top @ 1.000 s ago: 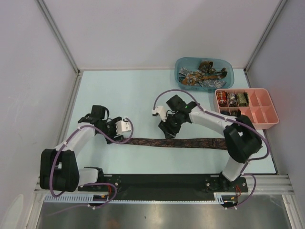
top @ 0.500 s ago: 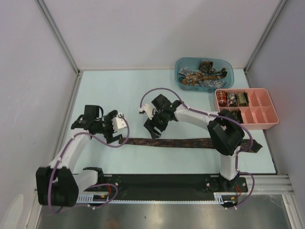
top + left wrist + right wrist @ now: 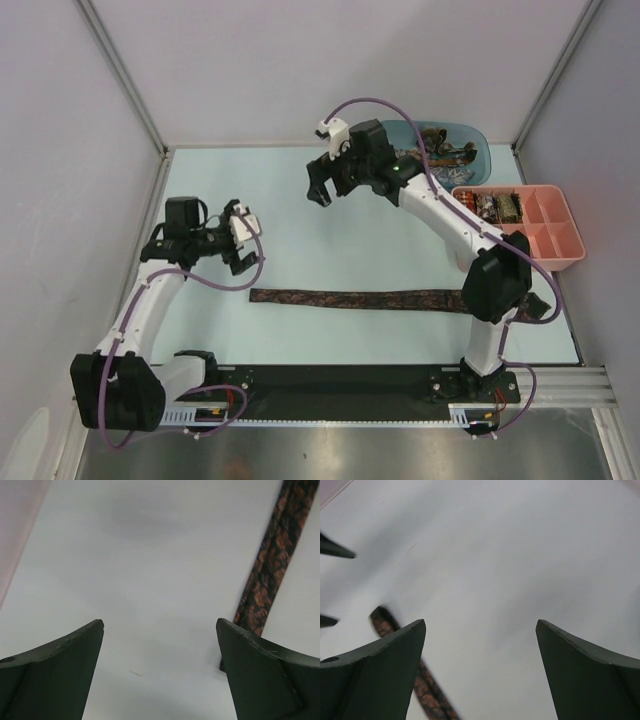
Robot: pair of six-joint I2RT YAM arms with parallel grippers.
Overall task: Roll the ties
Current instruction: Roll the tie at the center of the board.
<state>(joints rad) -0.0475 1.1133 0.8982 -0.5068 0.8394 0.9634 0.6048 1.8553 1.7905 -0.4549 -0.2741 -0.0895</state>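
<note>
Your left pincer [image 3: 160,621] and right pincer [image 3: 480,621] gape empty; the tie [image 3: 370,299] looks limp, slippery. Pinch its narrow left tip.

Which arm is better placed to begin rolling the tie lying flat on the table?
Left, probably. The left gripper hangs open close to the tie at its left end; the right gripper, also open, is farther off, near the blue tub.
</note>
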